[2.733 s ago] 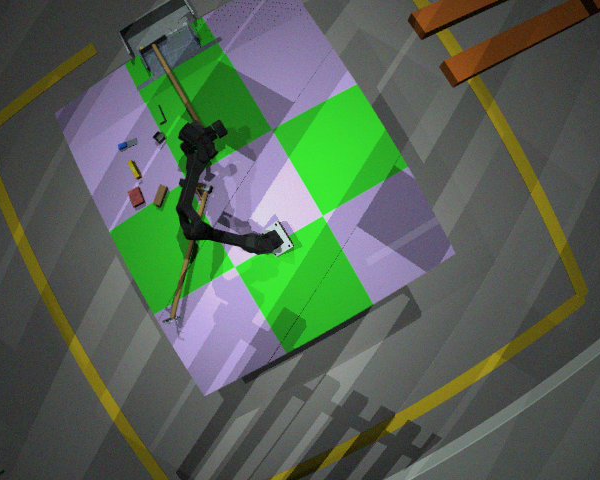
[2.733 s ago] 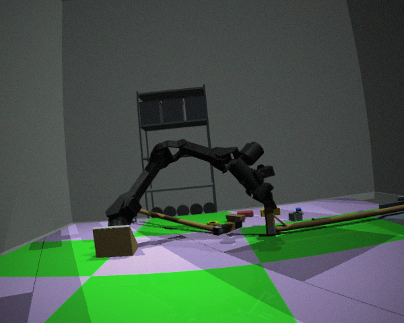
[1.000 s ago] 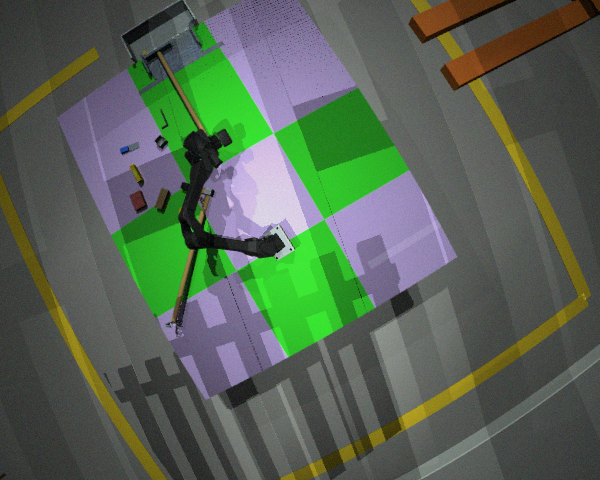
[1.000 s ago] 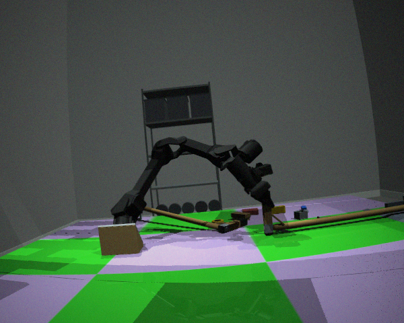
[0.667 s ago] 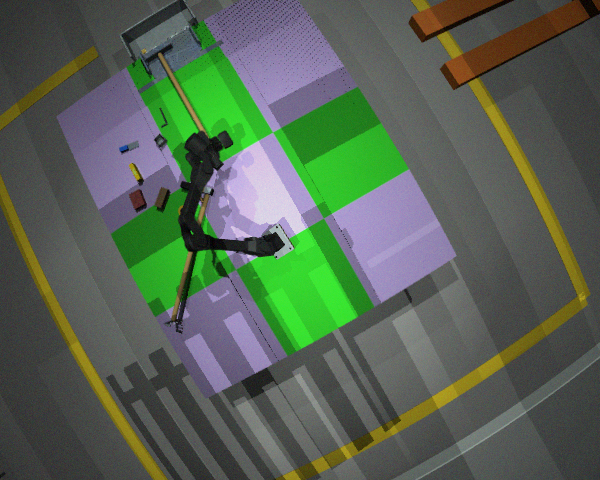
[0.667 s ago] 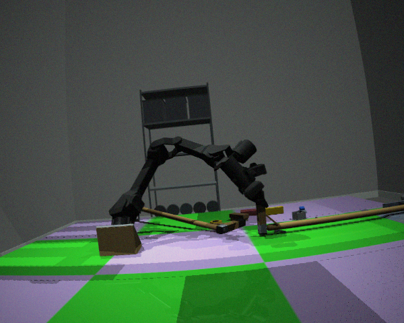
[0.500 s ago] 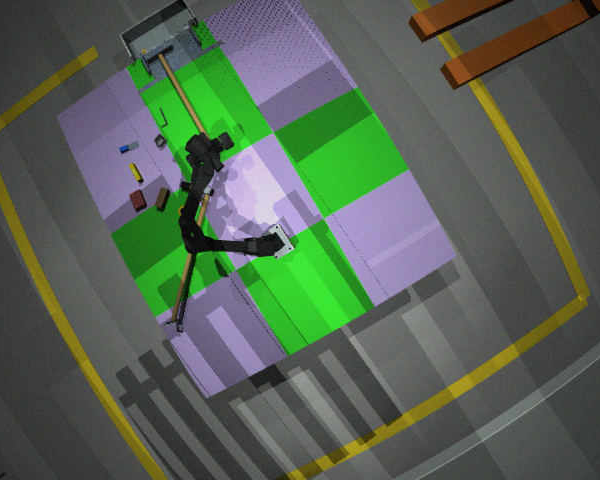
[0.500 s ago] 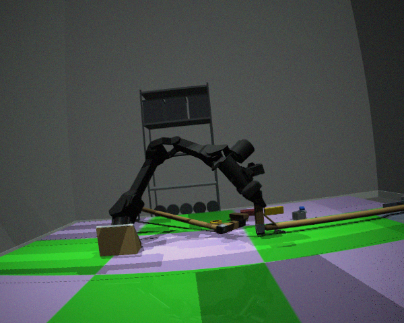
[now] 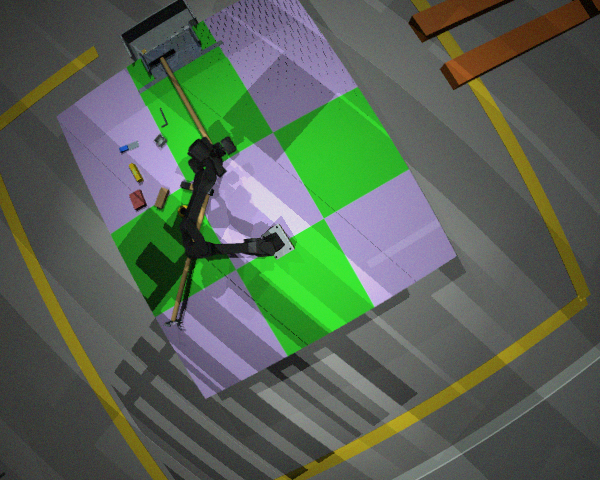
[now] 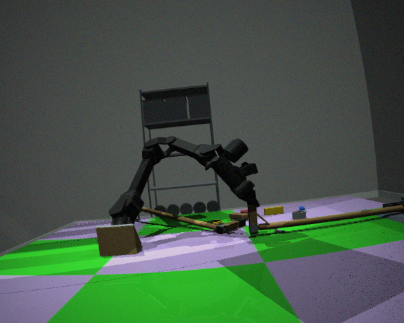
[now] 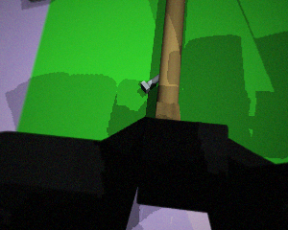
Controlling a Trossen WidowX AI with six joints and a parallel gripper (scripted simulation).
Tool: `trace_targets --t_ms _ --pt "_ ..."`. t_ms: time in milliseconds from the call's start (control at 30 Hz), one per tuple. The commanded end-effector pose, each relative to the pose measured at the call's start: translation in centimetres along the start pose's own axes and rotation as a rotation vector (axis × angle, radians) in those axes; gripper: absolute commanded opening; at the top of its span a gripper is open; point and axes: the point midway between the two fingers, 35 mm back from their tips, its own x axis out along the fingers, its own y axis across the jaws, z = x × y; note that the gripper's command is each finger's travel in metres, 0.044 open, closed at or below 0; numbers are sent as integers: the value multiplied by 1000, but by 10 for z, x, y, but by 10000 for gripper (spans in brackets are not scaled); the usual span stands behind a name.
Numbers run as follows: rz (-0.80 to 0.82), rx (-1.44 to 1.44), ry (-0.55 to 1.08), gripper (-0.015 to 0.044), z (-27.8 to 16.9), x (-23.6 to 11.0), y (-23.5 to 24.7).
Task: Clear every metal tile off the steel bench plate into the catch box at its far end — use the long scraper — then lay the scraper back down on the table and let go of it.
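Note:
The long scraper [image 9: 184, 98] [image 10: 327, 217] [image 11: 173, 53] has a wooden shaft running low from my gripper to a black head [image 9: 164, 55]. The head is at the grey-blue steel plate [image 9: 187, 46] by the catch box [image 9: 155, 24], at the top left of the top view. My gripper [image 9: 212, 148] [image 10: 252, 222] is shut on the scraper's upright wooden grip, close above the table; in the wrist view its dark fingers cover the shaft's near end. I cannot make out single metal tiles on the plate or in the box; both are dark and small.
Another long wooden tool [image 9: 181, 294] [image 10: 184, 221] lies under and behind the arm. A yellow block [image 9: 135, 172] [image 10: 273, 210], red block [image 9: 137, 199], brown block [image 9: 161, 197], blue-handled item [image 9: 124, 148] and hex key [image 9: 164, 118] lie left of the scraper. A small metal piece [image 11: 146, 86] is beside the shaft.

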Motion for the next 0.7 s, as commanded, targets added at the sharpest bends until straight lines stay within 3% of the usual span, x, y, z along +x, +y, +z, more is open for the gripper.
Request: trace_targets --t_ms 0,667 --pt "1 -9 -17 0 0 -9 1" --pt "0 -8 -19 0 -23 -27 2"
